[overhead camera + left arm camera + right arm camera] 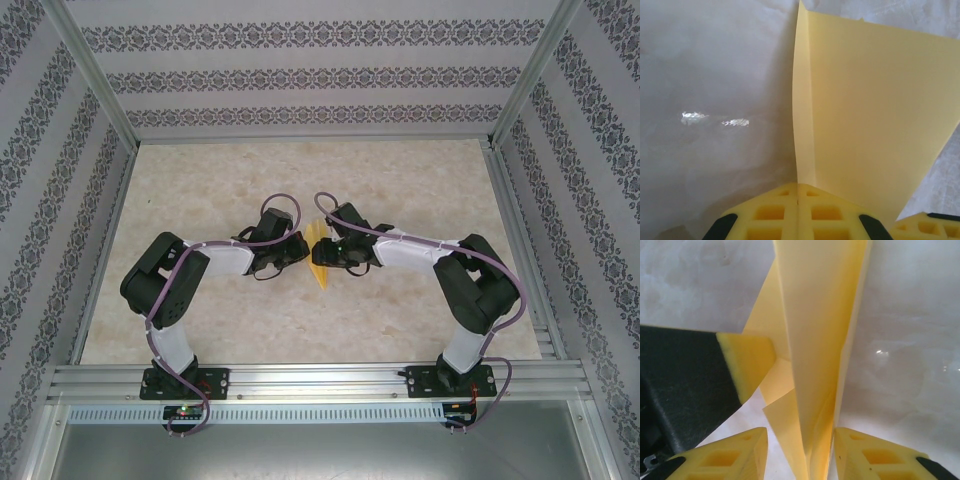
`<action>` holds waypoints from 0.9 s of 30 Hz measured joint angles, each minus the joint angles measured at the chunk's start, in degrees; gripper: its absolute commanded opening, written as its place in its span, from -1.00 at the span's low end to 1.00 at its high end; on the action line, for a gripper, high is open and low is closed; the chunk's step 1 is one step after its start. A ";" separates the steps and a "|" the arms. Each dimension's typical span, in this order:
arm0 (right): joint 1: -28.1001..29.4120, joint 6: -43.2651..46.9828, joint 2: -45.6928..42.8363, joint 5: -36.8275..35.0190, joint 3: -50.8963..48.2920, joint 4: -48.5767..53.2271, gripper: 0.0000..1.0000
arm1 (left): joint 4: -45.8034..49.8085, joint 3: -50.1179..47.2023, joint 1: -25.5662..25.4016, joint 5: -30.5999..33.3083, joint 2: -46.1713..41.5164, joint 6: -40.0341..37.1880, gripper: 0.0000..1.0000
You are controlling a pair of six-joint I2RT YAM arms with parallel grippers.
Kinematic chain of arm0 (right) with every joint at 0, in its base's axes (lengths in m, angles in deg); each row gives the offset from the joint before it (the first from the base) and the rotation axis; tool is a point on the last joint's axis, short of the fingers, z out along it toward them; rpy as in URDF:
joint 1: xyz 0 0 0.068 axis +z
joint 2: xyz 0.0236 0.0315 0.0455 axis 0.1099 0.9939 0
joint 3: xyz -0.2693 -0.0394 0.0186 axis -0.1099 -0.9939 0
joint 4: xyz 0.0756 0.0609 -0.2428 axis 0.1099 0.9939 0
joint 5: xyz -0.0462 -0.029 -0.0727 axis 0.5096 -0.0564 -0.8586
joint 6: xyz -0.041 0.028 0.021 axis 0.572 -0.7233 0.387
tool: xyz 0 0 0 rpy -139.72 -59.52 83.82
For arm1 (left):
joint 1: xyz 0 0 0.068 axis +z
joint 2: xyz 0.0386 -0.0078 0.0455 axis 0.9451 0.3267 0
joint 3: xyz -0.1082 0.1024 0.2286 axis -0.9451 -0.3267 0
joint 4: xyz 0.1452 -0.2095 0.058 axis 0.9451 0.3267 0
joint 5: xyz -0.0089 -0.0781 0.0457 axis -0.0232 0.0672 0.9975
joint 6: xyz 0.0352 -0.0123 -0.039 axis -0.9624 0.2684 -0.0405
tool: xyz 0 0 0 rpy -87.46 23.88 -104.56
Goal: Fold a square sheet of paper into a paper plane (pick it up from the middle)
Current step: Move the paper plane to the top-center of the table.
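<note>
My left gripper [798,192] pinches the partly folded paper [875,110]; my right gripper [800,435] stands with jaws spread around it. I judge several folds remain.

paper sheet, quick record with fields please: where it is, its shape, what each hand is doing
item: paper sheet, yellow
place: middle of the table
shape: partly folded, with a sharp crease, not lying flat
left hand: shut on the sheet at its crease
right hand: jaws apart, one on each side of the folded part, not clamped
plane: not yet finished
</note>
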 measured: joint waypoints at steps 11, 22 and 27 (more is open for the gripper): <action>0.48 0.20 -0.46 -1.31 -0.07 0.66 -0.23 | 0.28 0.02 0.00 0.02 0.00 0.00 -1.00; 1.25 0.17 -0.55 -1.31 -0.17 0.63 -0.27 | 0.44 0.02 0.00 0.02 0.00 -0.02 -1.00; 1.25 0.17 -0.55 -1.33 -0.26 1.16 -0.23 | 0.44 0.02 0.00 0.00 0.00 -0.02 -1.00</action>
